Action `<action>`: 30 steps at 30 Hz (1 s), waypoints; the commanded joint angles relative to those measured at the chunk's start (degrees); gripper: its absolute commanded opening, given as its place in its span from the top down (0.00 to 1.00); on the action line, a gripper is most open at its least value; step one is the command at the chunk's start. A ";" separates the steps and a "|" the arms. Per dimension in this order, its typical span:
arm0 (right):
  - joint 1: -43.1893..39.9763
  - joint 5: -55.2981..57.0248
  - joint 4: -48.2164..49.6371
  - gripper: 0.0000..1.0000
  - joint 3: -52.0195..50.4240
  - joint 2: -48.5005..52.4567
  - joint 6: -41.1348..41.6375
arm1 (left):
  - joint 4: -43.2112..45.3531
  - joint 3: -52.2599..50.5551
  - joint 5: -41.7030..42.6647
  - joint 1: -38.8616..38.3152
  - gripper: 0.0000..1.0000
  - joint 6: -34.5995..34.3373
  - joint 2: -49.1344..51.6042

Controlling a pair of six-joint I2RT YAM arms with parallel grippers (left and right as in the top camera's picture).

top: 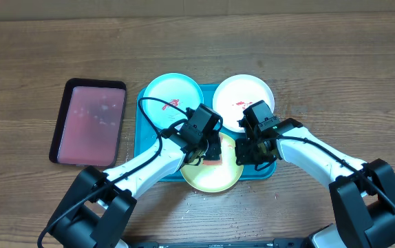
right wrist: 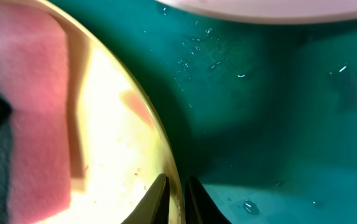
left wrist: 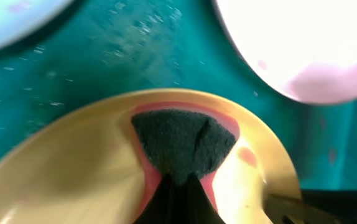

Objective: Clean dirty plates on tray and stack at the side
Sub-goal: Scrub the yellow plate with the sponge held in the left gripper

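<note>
The yellow-green plate lies at the front of the turquoise tray. My left gripper is shut on a pink sponge with a dark scouring face, pressed flat onto the yellow-green plate. My right gripper is shut on that plate's right rim, one finger inside and one outside. The light blue plate and the white plate sit at the back of the tray, the white one with red smears. In the right wrist view the pink sponge shows at the left.
A black-rimmed tray of pinkish liquid stands left of the turquoise tray. Water droplets dot the tray floor. Wooden table surrounds everything.
</note>
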 commanded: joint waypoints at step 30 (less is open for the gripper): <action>0.37 0.70 -1.14 0.90 -0.24 0.28 -0.20 | -27.02 9.94 10.03 0.07 0.96 65.05 1.46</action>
